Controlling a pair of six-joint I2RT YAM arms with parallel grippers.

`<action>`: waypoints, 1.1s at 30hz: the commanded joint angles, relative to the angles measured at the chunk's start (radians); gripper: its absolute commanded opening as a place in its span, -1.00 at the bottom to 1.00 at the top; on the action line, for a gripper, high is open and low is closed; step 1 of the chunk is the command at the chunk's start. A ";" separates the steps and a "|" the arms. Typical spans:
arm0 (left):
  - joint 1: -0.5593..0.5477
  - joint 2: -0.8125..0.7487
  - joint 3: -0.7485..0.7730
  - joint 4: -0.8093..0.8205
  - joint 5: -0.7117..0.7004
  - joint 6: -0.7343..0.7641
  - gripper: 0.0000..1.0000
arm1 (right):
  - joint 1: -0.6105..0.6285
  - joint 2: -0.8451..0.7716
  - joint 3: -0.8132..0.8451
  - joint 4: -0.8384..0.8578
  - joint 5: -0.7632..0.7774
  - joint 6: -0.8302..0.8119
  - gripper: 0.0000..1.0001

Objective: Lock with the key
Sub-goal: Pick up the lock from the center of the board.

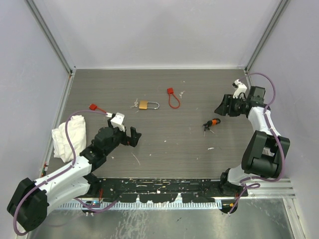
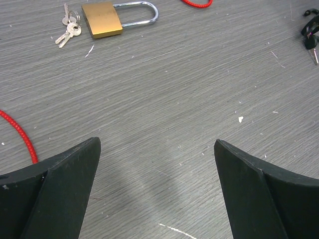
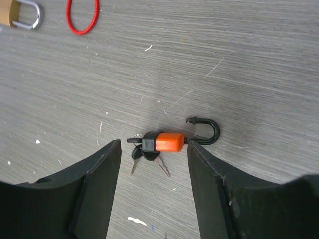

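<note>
A small orange padlock [image 3: 170,142] with an open black shackle [image 3: 209,132] lies on the grey table. The key bunch [image 3: 144,154], dark heads and thin silver blades, lies at the padlock's black end; I cannot tell if one key sits in the lock. Both show in the top view: padlock [image 1: 215,122], keys [image 1: 206,129]. My right gripper [image 3: 154,144] is open, hovering near the padlock, not yet over it, holding nothing; it also shows in the top view [image 1: 223,107]. My left gripper [image 1: 128,136] is open and empty over bare table [image 2: 157,144].
A brass padlock [image 1: 144,105] with silver keys [image 2: 67,31] lies mid-table. A red cable loop [image 1: 173,99] lies to the right of it. Another red tag [image 1: 94,107] with its cord [image 2: 20,137] and a white cloth [image 1: 70,137] lie at the left. Walls enclose three sides.
</note>
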 commanded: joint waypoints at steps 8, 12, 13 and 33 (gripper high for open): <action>-0.004 -0.021 -0.002 0.072 -0.017 0.002 0.96 | 0.001 -0.012 -0.075 0.162 0.088 0.423 0.20; -0.005 -0.018 0.001 0.072 -0.015 0.003 0.96 | 0.024 -0.045 -0.133 0.176 0.228 0.568 0.21; -0.004 -0.015 0.003 0.072 -0.015 0.004 0.97 | 0.026 -0.056 -0.152 0.180 0.244 0.593 0.23; -0.004 0.020 0.025 0.061 -0.018 0.003 0.97 | 0.051 0.085 -0.202 0.272 0.271 0.777 0.34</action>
